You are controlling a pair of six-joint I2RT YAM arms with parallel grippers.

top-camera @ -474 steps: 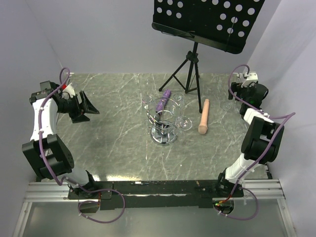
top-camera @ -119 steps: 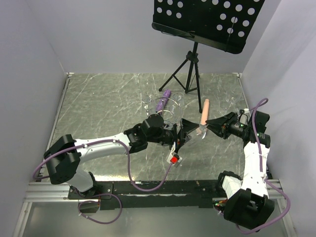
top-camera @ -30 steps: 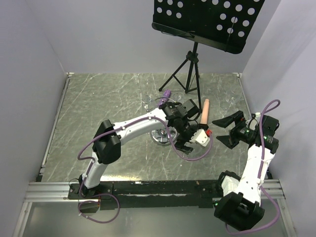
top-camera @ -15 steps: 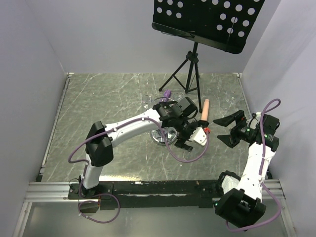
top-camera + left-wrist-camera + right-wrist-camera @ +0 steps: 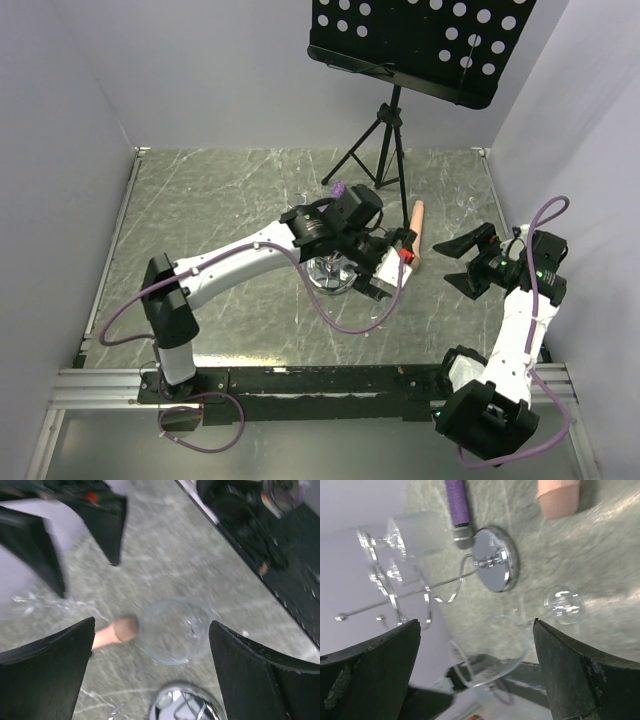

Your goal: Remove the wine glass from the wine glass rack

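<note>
Wine glass on rack: prob. light, slick, fragile; take stem gently. L gripper, R gripper fingers spread wide, empty.

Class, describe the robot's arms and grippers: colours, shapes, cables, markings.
The left arm and right arm have white links, black joints and a looping purple cable each. The left gripper and right gripper carry broad black wedge-shaped fingers; the left has a red mark.

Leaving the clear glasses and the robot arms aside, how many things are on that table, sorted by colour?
purple cylinder: 1
peach cylinder: 1
chrome wire rack: 1
black music stand: 1
Total: 4
</note>
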